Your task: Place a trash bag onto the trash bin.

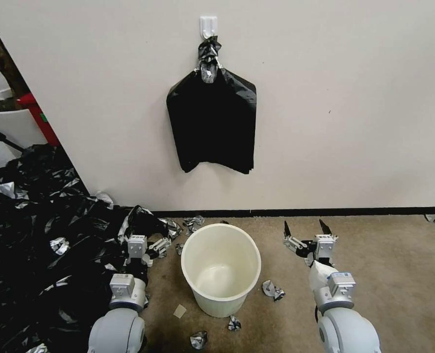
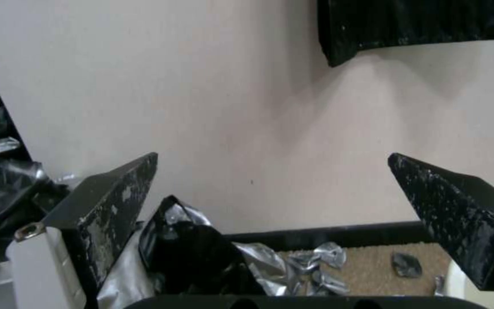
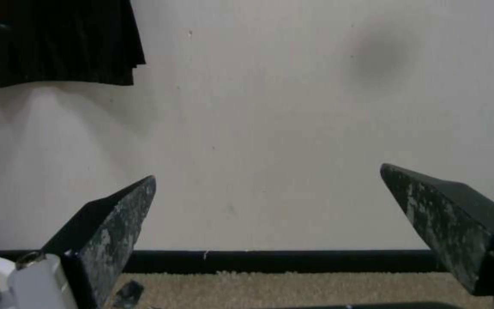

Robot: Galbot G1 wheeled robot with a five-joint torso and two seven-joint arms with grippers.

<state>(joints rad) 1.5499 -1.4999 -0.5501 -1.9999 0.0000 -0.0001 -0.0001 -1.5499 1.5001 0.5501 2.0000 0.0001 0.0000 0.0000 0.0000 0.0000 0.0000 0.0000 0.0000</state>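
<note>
The trash bin (image 1: 220, 299) stands upright on the carpet between my arms, cream-white, round and bare inside; a sliver of its rim (image 2: 459, 279) shows in the left wrist view. The trash bag as a single loose bag is out of view. My left gripper (image 1: 148, 230) (image 2: 272, 156) is open at the bin's left, low over the edge of a heap of black bags, with a crumpled black fold (image 2: 195, 253) just below its fingers. My right gripper (image 1: 304, 225) (image 3: 267, 171) is open to the right of the bin, facing the wall, with nothing between its fingers.
A flat stack of black bags (image 1: 212, 122) (image 2: 418, 21) (image 3: 52, 43) hangs from a white wall hook (image 1: 208, 24) above the bin. The big heap of black bags (image 1: 36, 245) covers the floor at left. Silvery scraps (image 1: 272, 289) litter the carpet. A white planter (image 1: 6, 117) stands at far left.
</note>
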